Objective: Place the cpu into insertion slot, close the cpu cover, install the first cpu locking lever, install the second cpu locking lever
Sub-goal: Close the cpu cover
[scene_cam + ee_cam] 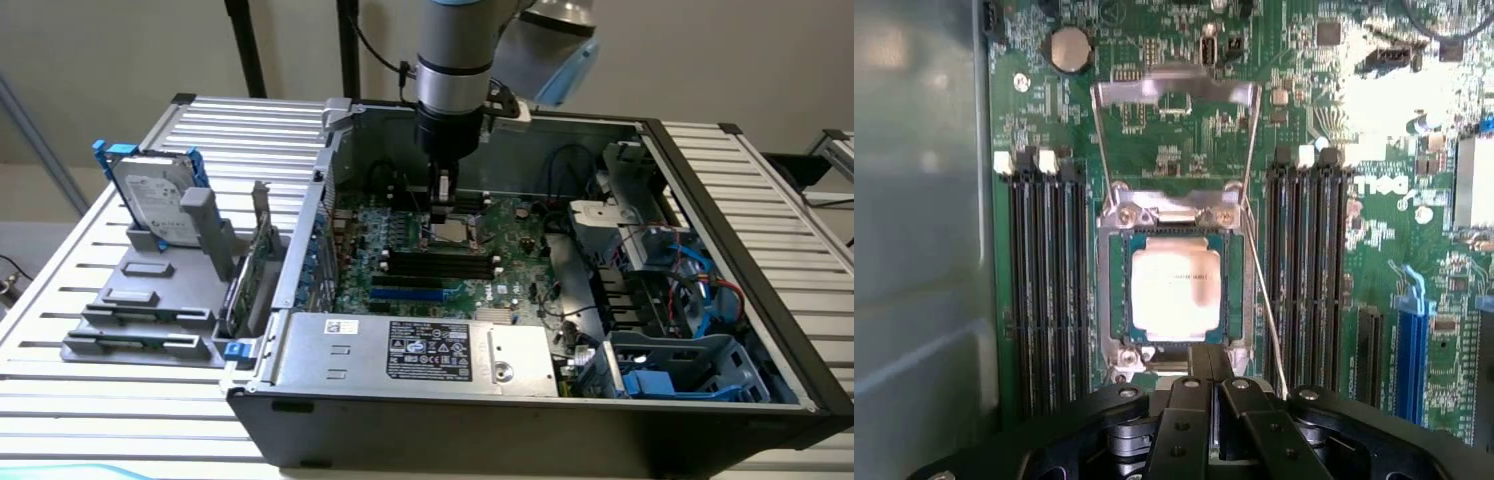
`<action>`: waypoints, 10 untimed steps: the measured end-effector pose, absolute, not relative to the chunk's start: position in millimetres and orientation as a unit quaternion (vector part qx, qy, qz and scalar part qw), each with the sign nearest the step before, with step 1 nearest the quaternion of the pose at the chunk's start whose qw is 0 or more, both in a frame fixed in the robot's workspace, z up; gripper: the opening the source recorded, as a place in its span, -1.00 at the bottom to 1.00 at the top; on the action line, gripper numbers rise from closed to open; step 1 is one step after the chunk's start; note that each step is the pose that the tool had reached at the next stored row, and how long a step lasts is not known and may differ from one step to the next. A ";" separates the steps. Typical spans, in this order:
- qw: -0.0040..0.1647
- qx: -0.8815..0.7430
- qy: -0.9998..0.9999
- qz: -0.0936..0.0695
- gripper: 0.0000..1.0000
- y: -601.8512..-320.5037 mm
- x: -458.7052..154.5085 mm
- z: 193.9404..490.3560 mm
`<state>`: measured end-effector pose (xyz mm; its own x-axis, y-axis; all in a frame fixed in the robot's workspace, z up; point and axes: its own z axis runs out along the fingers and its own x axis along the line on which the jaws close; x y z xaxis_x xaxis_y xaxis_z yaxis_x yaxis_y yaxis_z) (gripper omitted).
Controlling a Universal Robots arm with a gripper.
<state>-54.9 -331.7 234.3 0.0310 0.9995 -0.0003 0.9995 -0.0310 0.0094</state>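
Observation:
The cpu (1174, 290), a silvery square chip, lies flat in the insertion slot (1104, 300) on the green motherboard (1054, 100). The cpu cover (1174, 90), a silvery frame with a central window, stands swung back from the slot on its hinge. A thin wire locking lever (1264, 300) runs along one side of the slot, raised free. My gripper (1209, 372) is shut with nothing seen between its fingers, its tips at the slot's edge opposite the hinge. In the exterior view the gripper (445, 208) hangs straight down inside the open computer case, just over the slot (451, 236).
Black memory slots (1044, 280) flank the socket on both sides. A power supply (414, 350) fills the case front, and a drive cage with blue cables (667, 290) sits at the exterior view's right. A hard drive (154, 195) stands on a grey holder outside the case.

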 end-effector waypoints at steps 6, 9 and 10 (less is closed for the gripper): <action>-0.001 0.718 0.696 -0.001 -0.79 -331.4 -30.6 244.7; -0.003 0.718 0.696 -0.004 -0.79 -331.2 -18.5 251.6; -0.004 0.718 0.696 -0.004 -0.79 -331.1 -14.4 254.1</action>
<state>-14.4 -331.1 254.1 0.0310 0.9995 -0.0009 0.9995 -0.0310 -0.0116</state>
